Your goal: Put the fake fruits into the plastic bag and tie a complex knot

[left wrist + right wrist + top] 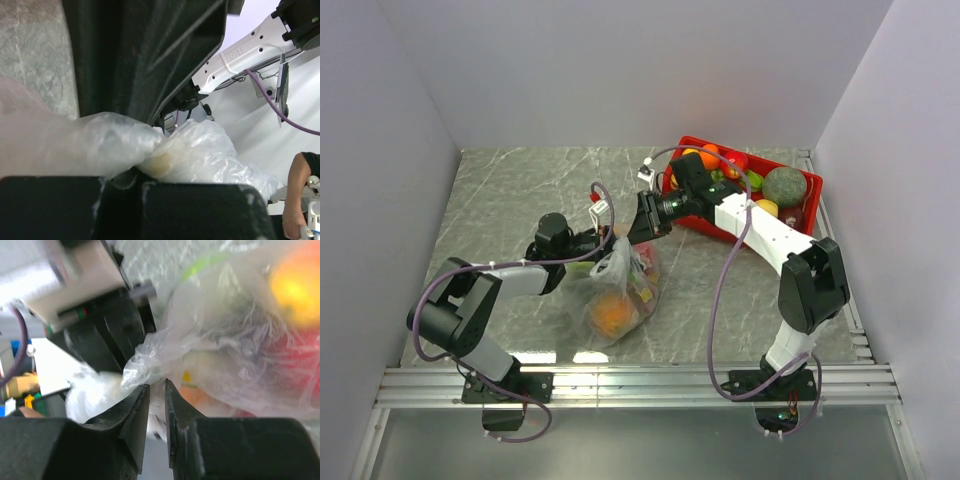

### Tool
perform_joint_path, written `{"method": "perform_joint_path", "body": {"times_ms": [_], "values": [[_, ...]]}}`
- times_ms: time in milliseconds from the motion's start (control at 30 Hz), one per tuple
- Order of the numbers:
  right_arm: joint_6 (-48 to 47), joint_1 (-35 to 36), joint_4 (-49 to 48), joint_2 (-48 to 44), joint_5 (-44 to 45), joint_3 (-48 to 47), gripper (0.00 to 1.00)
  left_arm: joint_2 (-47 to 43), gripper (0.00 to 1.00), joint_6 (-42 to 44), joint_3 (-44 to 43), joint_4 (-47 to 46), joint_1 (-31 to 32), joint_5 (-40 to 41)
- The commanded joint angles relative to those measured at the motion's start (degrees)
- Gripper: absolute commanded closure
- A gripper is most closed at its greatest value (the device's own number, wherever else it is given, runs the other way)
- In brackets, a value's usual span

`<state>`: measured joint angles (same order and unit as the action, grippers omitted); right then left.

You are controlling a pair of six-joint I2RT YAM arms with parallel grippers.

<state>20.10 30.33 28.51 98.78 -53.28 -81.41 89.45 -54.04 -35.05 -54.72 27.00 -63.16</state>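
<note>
Bag [615,290] is stood on bench [500,200], fruits [612,313] inside (an orange one lowest). Its neck is held from both sides: left end effector [604,241] is clamped on bunched film; right end effector [156,385] is almost closed, film pinched at the tips.

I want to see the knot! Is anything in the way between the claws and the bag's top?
Nothing visible. The left claw pinches the bunched neck of the plastic bag, and the right claw, closed to a slit, nips the film right beside it.
</note>
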Motion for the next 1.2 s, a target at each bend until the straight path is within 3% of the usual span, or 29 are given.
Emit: {"method": "perform_joint_path", "body": {"times_ms": [0, 67, 133, 233, 367, 600, 767, 1167], "values": [[5.9, 1.1, -9.6, 1.1, 1.3, -4.3, 0.75, -2.9, 1.00, 4.1, -2.0, 0.3, 1.9, -2.3], [6.0, 1.7, -9.7, 1.0, 0.9, -4.0, 0.68, -2.8, 1.00, 3.9, -2.0, 0.2, 1.9, -2.2], [2.7, 1.9, -7.2, 0.1, 0.4, -2.4, 0.50, -3.0, 1.00, 4.6, -2.4, 1.3, 1.5, -1.5], [-4.7, 0.4, 1.5, -2.6, -0.2, 0.5, 0.34, -3.0, 1.00, 4.4, -2.8, 0.8, 1.1, -1.4], [-12.6, -2.7, 8.0, -7.5, 1.3, 3.6, 0.34, -2.4, 1.00, 3.8, -3.0, -0.7, 1.0, -1.7], [-9.9, -4.6, 3.8, -14.9, 1.9, 10.1, 0.40, -1.2, 1.00, 2.5, -3.6, -2.4, 1.2, -2.3], [-7.5, -0.7, -0.1, -11.9, 3.6, 10.7, 0.33, -0.4, 1.00, 2.2, -4.0, -3.2, 1.6, -2.5], [5.4, 6.0, -14.4, -4.0, 3.7, 6.7, 0.29, 2.3, 1.00, 0.2, -5.5, -7.1, 3.8, -3.3]]}}
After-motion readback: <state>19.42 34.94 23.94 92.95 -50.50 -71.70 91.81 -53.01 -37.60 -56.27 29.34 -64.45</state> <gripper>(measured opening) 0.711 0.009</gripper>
